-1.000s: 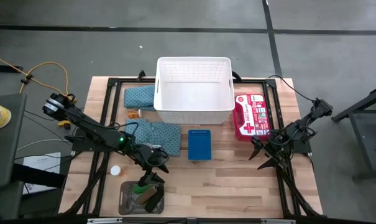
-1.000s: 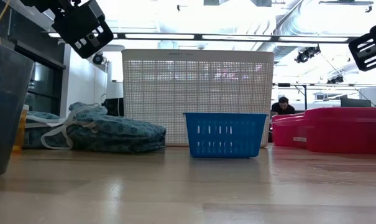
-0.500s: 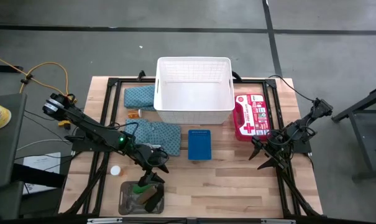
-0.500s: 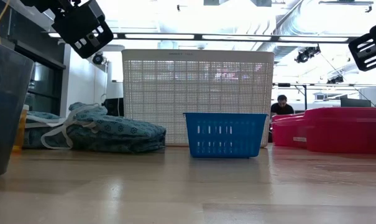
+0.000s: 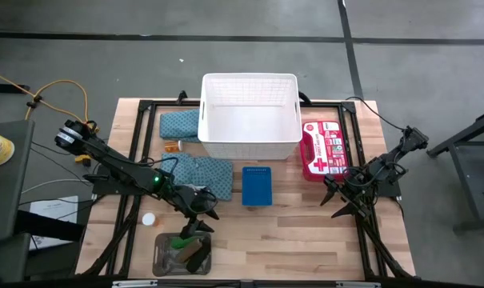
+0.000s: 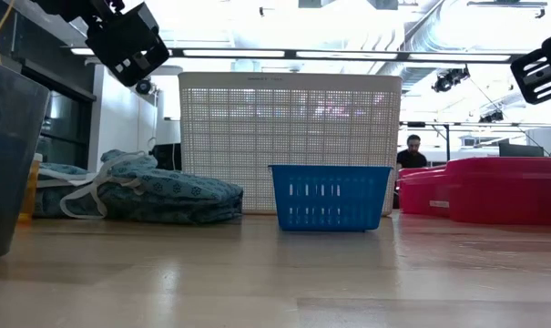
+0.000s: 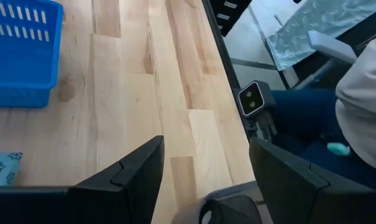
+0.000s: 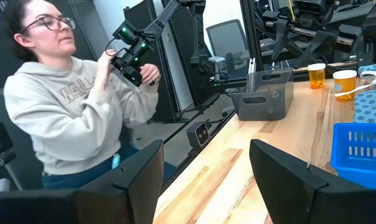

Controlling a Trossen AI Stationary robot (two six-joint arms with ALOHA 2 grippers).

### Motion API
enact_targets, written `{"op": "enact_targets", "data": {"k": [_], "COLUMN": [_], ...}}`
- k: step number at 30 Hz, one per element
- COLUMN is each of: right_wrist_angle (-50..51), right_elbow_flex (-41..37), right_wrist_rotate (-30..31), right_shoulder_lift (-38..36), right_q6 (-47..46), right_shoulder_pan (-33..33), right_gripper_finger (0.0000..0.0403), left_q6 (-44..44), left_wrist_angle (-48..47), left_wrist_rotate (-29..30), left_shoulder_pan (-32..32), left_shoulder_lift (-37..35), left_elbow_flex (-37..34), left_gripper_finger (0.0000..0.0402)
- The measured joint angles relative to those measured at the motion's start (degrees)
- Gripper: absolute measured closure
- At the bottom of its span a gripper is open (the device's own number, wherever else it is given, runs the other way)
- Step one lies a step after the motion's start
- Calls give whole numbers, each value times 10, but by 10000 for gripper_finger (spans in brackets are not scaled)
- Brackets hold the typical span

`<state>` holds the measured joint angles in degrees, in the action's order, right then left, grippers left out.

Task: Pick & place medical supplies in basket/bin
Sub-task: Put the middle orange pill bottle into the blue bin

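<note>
The white basket [image 5: 250,116] stands at the table's far middle. One teal cloth [image 5: 180,124] lies to its left and another [image 5: 202,172] lies nearer, both flat on the wood. Two orange vials with white caps [image 5: 149,218] rest on the table's left side. The grey tray [image 5: 158,258] at the near edge holds green and brown rolls [image 5: 186,248]. My left gripper [image 5: 192,234] hovers over the tray's far edge, open and empty [image 7: 203,180]. My right gripper [image 5: 342,208] waits at the right side, open [image 8: 203,180].
A small blue basket [image 5: 257,186] sits in front of the white one. A red first-aid case [image 5: 322,149] lies to the white basket's right. A person sits beyond the table's near edge [image 8: 69,112]. Bare wood lies between the tray and my right gripper.
My left gripper has shifted a little toward the table's right above the grey tray, staying open. Nothing on the table has moved.
</note>
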<state>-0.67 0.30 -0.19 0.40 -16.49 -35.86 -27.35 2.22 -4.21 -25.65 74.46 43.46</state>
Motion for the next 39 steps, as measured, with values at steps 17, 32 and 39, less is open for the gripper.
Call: {"op": "enact_targets", "data": {"k": [17, 32, 39], "right_wrist_angle": [-1, -1, -2], "right_elbow_flex": [0, 0, 0], "right_wrist_rotate": [0, 0, 0], "right_shoulder_lift": [0, 0, 0], "right_q6": [0, 0, 0], "right_shoulder_pan": [0, 0, 0], "right_gripper_finger": [177, 177, 177], "left_q6": [0, -9, -16], "left_wrist_angle": [0, -42, -128], "left_wrist_rotate": [18, 28, 35], "left_shoulder_pan": [0, 40, 72], "left_shoulder_lift": [0, -4, -57], "left_elbow_flex": [0, 0, 0], "left_gripper_finger": [174, 174, 177]}}
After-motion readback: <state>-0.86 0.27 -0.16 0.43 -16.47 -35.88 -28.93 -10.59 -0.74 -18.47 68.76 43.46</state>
